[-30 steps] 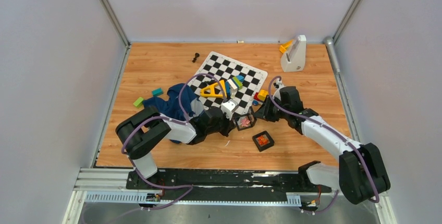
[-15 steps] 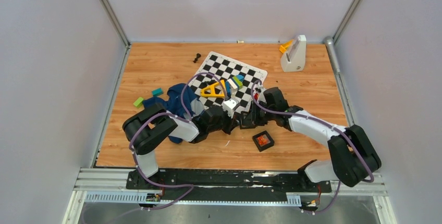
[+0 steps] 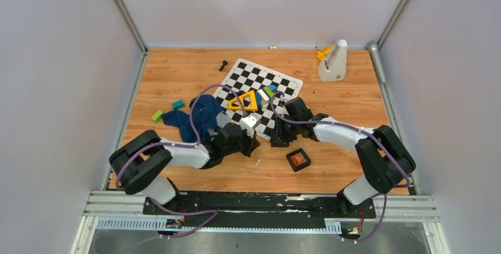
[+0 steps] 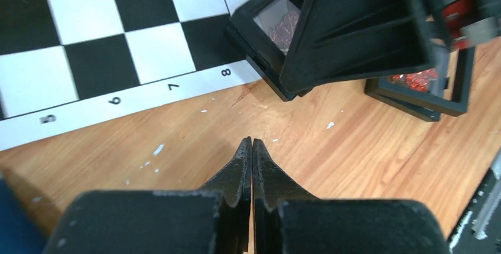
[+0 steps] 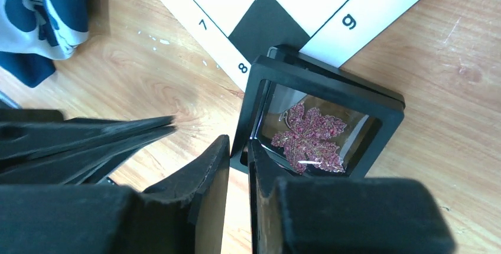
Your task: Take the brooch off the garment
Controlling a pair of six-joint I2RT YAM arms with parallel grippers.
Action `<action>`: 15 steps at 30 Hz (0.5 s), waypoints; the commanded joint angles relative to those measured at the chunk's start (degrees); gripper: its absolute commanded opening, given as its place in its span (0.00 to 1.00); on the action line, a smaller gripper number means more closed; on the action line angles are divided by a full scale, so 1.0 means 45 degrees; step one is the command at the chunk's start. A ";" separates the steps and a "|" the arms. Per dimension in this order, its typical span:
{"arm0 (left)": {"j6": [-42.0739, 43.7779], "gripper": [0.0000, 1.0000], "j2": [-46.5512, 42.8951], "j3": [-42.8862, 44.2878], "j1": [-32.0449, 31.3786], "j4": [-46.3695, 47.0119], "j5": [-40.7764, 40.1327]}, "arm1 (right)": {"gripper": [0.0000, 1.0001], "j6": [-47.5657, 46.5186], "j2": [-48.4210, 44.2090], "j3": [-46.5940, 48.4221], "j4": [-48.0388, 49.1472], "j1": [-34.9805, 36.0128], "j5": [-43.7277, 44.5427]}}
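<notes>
The navy shirt (image 3: 201, 115) lies crumpled left of the checkered mat; its grey-white print shows in the right wrist view (image 5: 41, 6). No pin shows on it. An orange-red leaf piece lies in a small black box (image 3: 298, 158), which also shows in the left wrist view (image 4: 422, 85). A crimson leaf sits in a second black display box (image 5: 310, 136) at the mat's corner. My right gripper (image 5: 239, 145) stands with a narrow gap, that box's left wall between the tips. My left gripper (image 4: 252, 142) is shut and empty over bare wood, just left of the box.
The checkered mat (image 3: 277, 82) carries yellow, blue and green toy blocks (image 3: 245, 101). Green and teal blocks (image 3: 165, 111) lie left of the shirt. A black chess piece (image 3: 223, 64) and a white stand (image 3: 332, 62) are at the back.
My right gripper has moved left onto the display box with the crimson leaf. My left arm has drawn back to the left, uncovering more of the shirt.
</notes>
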 commanded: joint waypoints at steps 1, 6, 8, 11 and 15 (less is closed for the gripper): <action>0.0001 0.00 -0.2085 -0.0230 0.0061 -0.1231 -0.0638 | 0.19 -0.0303 0.0190 0.0752 -0.0611 0.0276 0.1090; 0.0184 0.00 -0.4240 -0.0417 0.0147 -0.3259 -0.1530 | 0.23 -0.0522 -0.1139 0.1053 -0.1046 0.0264 0.1563; 0.0183 0.01 -0.5351 -0.0293 0.0321 -0.4393 -0.2122 | 0.32 -0.0766 -0.2087 0.1003 -0.1119 0.0258 0.1859; 0.0205 0.04 -0.7357 0.0052 0.0824 -0.6417 -0.3056 | 0.42 -0.1109 -0.3528 0.0884 -0.1140 0.0156 0.2852; 0.0742 0.32 -0.9210 0.0688 0.2114 -0.8138 -0.3776 | 0.51 -0.1201 -0.4928 0.0781 -0.1147 -0.0986 0.3709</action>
